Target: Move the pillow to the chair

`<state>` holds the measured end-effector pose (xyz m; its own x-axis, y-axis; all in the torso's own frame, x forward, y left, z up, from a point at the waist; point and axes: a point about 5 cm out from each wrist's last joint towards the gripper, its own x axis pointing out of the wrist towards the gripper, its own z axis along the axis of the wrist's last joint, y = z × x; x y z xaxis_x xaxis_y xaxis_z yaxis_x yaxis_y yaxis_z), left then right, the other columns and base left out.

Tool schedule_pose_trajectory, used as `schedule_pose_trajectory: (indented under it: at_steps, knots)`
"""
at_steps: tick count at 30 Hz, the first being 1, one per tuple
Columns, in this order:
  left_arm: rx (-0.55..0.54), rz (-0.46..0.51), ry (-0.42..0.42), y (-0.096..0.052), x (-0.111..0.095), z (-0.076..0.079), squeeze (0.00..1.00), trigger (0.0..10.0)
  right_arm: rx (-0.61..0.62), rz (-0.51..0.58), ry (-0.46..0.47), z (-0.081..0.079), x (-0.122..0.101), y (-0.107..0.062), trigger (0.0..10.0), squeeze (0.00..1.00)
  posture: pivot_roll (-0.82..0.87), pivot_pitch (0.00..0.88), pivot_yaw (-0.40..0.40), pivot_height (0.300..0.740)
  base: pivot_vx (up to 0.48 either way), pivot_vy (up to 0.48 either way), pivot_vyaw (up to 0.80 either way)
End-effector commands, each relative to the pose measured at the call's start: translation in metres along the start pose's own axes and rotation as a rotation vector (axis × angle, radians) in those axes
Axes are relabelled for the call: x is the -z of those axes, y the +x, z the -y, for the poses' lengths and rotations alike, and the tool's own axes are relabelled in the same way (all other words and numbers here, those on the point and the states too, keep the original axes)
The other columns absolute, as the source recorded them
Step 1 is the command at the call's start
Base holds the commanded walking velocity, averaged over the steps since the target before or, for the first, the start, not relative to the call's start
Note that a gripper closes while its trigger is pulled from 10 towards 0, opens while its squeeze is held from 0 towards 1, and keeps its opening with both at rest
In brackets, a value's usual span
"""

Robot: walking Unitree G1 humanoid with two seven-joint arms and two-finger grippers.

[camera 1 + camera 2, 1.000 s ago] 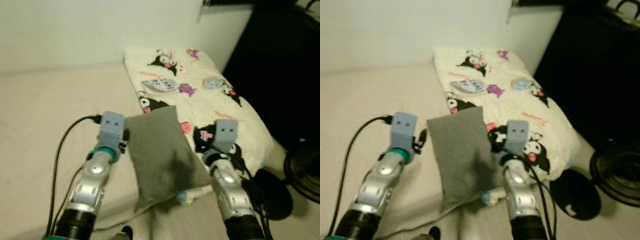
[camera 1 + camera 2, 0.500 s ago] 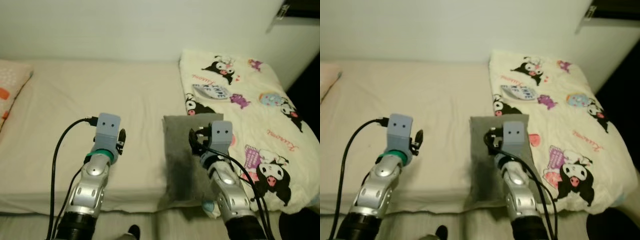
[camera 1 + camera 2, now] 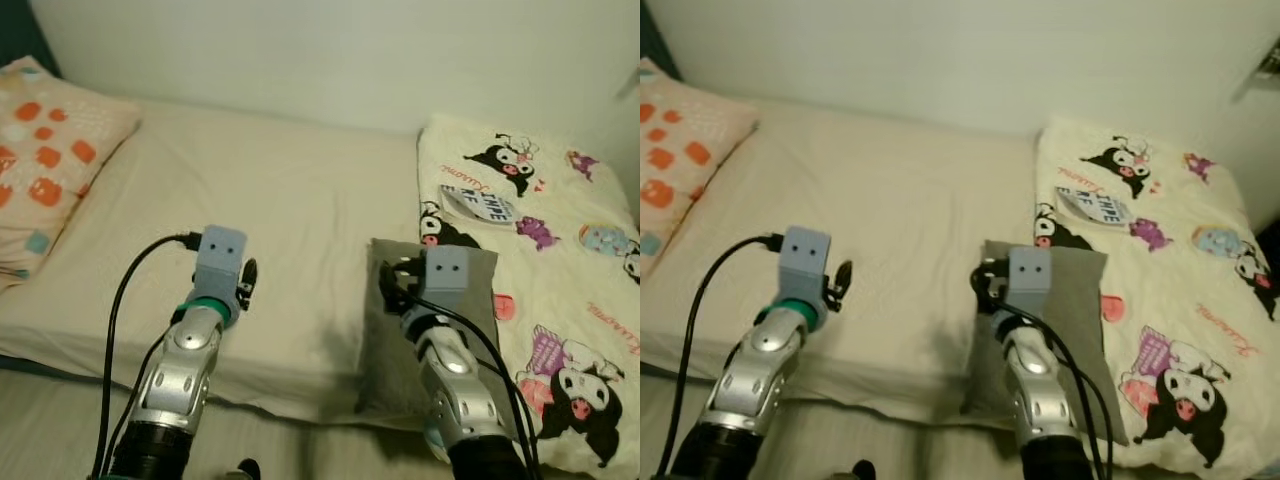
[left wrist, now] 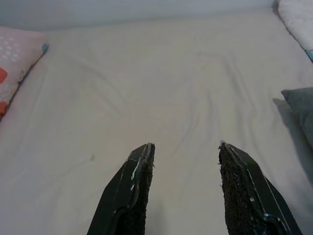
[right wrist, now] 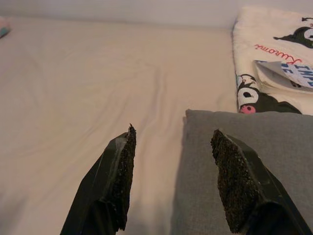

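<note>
Fingers (image 5: 234, 196) of the right gripper (image 5: 171, 181) stand wide over the grey pillow's (image 3: 395, 340) edge, lower right of centre on the bed (image 3: 300, 200), left gripper (image 4: 186, 191) likewise spread and empty; grasping seems pending, so moving the right gripper to the pillow's right side comes next.

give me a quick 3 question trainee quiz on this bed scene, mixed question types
1. True or false: the right gripper has its jaws shut on the grey pillow.
2. The grey pillow lies partly on which item? A) the cartoon-print blanket B) the orange-patterned pillow C) a chair
3. Fill in: the left gripper hovers over the bare ______, jaws open.

Key: 1 false, the jaws are open at the pillow's edge; 2 A; 3 mattress.
</note>
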<state>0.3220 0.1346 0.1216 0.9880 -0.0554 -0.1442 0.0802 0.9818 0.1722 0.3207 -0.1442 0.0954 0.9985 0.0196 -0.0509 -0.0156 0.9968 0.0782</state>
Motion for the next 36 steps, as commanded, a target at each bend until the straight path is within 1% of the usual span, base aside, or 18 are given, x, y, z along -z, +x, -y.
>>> schedule_pose_trajectory:
  at_steps: [1, 2, 6, 28, 29, 30, 31, 32, 36]
  knots:
    - [0.01, -0.025, 0.002, -0.001, 0.005, 0.003, 0.0, 10.0, 0.021, -0.023, 0.015, 0.005, 0.007, -0.003, 10.0, 0.0, 0.02, 0.0, -0.006, 0.74, 0.0, 0.0, 0.0]
    - [0.01, -0.025, 0.002, -0.001, 0.005, 0.003, 0.0, 10.0, 0.021, -0.023, 0.015, 0.005, 0.007, -0.003, 10.0, 0.0, 0.02, 0.0, -0.006, 0.74, 0.0, 0.0, 0.0]
    - [0.003, -0.038, -0.016, -0.001, 0.006, 0.001, 0.0, 10.0, 0.026, -0.02, 0.021, 0.005, 0.007, -0.003, 10.0, 0.0, 0.01, 0.0, 0.001, 0.74, 0.0, -0.438, 0.0]
    - [0.004, -0.047, -0.017, 0.0, 0.006, -0.002, 0.0, 10.0, 0.037, -0.022, 0.038, 0.005, 0.009, -0.004, 10.0, 0.0, 0.02, 0.0, 0.008, 0.74, 0.0, -0.468, 0.0]
    - [0.0, -0.05, -0.014, 0.0, 0.006, -0.003, 0.0, 10.0, 0.036, -0.022, 0.039, 0.005, 0.009, -0.004, 10.0, 0.0, 0.02, 0.0, 0.008, 0.74, 0.0, 0.0, 0.0]
    - [-0.005, -0.067, -0.027, 0.0, 0.008, -0.004, 0.0, 10.0, 0.036, -0.022, 0.039, 0.005, 0.009, -0.004, 10.0, 0.0, 0.02, 0.001, 0.007, 0.74, 0.0, 0.0, 0.0]
    - [-0.02, -0.104, -0.048, 0.0, 0.011, -0.005, 0.0, 10.0, 0.037, -0.022, 0.041, 0.005, 0.009, -0.004, 10.0, 0.0, 0.02, 0.001, 0.007, 0.74, 0.0, 0.0, 0.0]
    - [-0.02, -0.104, -0.048, 0.0, 0.011, -0.005, 0.0, 10.0, 0.037, -0.022, 0.041, 0.005, 0.009, -0.004, 10.0, 0.0, 0.02, 0.001, 0.007, 0.74, 0.0, 0.0, 0.0]
    - [-0.035, -0.112, -0.066, 0.001, 0.011, -0.007, 0.0, 10.0, 0.037, -0.022, 0.043, 0.005, 0.009, -0.004, 10.0, 0.0, 0.02, 0.004, 0.008, 0.74, 0.0, 0.48, 0.0]
